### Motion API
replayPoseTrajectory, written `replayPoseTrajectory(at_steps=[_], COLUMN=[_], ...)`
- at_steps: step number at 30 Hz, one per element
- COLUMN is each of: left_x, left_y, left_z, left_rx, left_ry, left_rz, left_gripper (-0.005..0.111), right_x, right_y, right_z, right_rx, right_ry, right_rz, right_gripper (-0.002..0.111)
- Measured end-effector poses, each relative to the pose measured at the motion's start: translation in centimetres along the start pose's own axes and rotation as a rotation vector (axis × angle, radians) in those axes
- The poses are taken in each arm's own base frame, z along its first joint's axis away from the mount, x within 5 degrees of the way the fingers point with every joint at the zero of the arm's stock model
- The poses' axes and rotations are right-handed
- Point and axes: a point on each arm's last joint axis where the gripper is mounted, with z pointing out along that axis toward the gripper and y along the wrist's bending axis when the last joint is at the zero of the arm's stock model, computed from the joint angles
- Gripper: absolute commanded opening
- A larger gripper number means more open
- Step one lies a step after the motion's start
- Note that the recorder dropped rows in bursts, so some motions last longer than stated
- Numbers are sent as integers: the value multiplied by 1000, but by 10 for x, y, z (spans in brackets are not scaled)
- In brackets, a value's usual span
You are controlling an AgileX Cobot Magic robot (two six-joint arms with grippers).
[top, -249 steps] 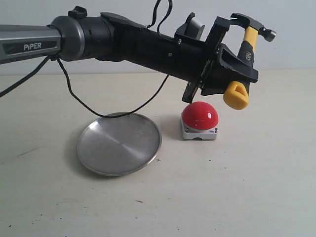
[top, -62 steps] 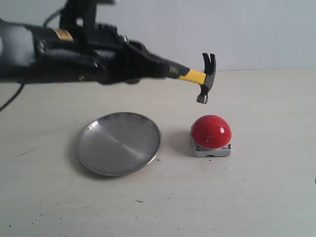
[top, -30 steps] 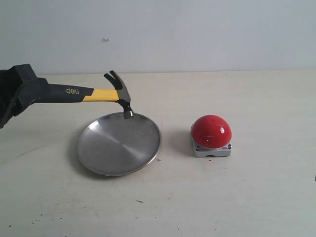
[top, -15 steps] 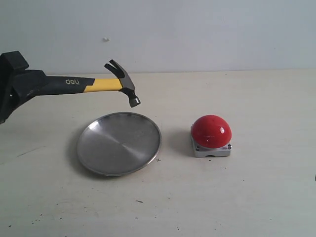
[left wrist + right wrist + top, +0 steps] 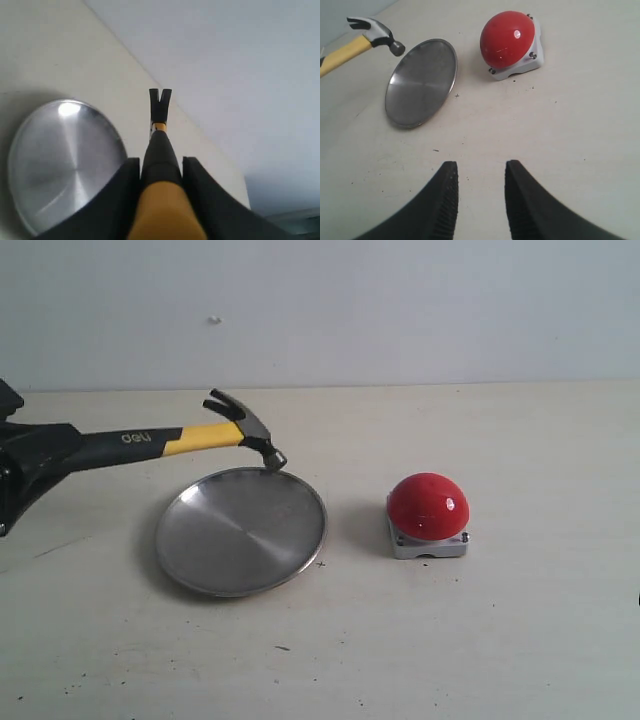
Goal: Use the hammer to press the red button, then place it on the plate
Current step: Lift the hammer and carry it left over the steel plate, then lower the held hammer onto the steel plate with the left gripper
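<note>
A: Biggest first. What is seen?
B: A plain beige tabletop (image 5: 520,640) is spread under both grippers. Next, a round shallow brushed-steel plate (image 5: 235,540) is set flat on it, ahead of the left gripper (image 5: 160,172) and lower than it.
A: Left gripper state?
B: It is clamped on the black rubber handle of a claw hammer (image 5: 195,438) with a dark steel head and yellow neck. The yellow butt end is seen sticking back between the fingers (image 5: 122,200). The hammer is held out nearly level from the gripper, head farthest from it, claw up, face down.
A: Head versus plate?
B: The face is held in the air, well higher than the plate's rim; there is no contact. The hammer is not yet laid on the plate.
A: Button?
B: A glossy red button (image 5: 428,502), domed, on a small square light-grey base, is set past the hammer head. It is well apart from the left gripper and clear of plate and hammer.
A: Right gripper?
B: The right gripper (image 5: 480,167) is held with fingers apart, nothing between them. The red button and plate are seen ahead of it, well apart.
</note>
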Motion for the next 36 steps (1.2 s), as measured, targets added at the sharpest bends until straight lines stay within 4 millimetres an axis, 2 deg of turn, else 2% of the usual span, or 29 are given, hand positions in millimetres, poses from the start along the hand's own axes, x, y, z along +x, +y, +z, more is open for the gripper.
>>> replayPoseTrajectory(at_steps=[6, 10, 15, 23, 30, 33, 36], left_x=[-5, -7, 0, 10, 25, 32, 34], left_y=[-3, 9, 31, 39, 68, 81, 86], left_z=[6, 14, 19, 33, 50, 51, 52], left_rx=[76, 67, 122, 259, 130, 61, 34], left_ry=[-40, -58, -59, -21, 34, 53, 55], left_rz=[-61, -135, -225, -255, -303, -326, -335], left_gripper=[0, 0, 0, 0, 0, 0, 0], right_x=[-2, -3, -3, -5, -8, -9, -11], right_y=[0, 0, 0, 0, -1, -1, -2], right_z=[1, 2, 2, 3, 10, 13, 16], right_rx=[-1, 0, 0, 0, 18, 27, 35], right_ry=[-11, -14, -15, -27, -3, 12, 23], right_rz=[-1, 0, -2, -16, -8, -6, -11], right_gripper=[32, 32, 32, 32, 32, 32, 32])
